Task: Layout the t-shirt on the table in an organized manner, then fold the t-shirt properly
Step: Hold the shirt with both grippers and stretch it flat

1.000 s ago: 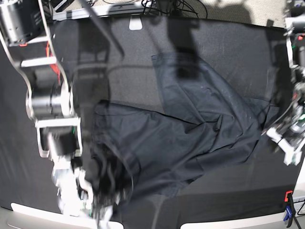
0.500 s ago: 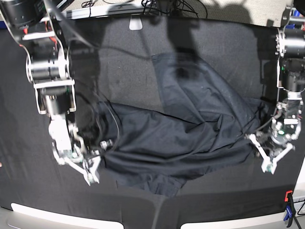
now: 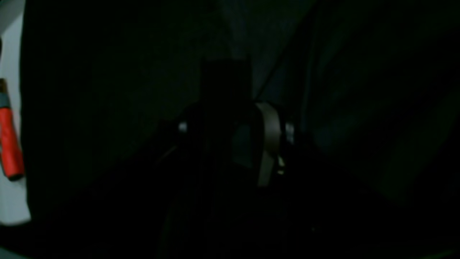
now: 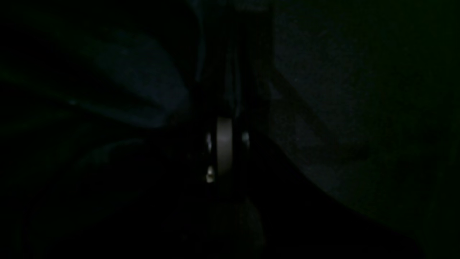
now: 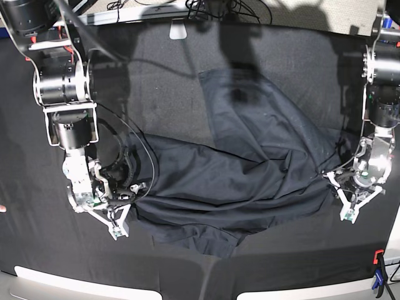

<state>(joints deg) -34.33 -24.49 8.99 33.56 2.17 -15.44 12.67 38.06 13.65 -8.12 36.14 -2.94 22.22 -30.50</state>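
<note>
The dark slate-blue t-shirt lies crumpled and creased across the middle of the black-clothed table, with one part reaching toward the far side. My right gripper is at the shirt's left edge. In the dark right wrist view its jaws stand close together with shirt cloth around them. My left gripper is low at the shirt's right edge. In the left wrist view its jaws stand apart, with dark cloth beyond them. The collar tag is hidden.
A red and blue clamp grips the table's front right corner, and its red handle shows in the left wrist view. The table's pale rim runs along the front. Cables and frame parts lie beyond the far edge.
My right arm has dragged the shirt's left part up from the front edge and lowered it, still creased. My left gripper has moved down at the shirt's right edge.
</note>
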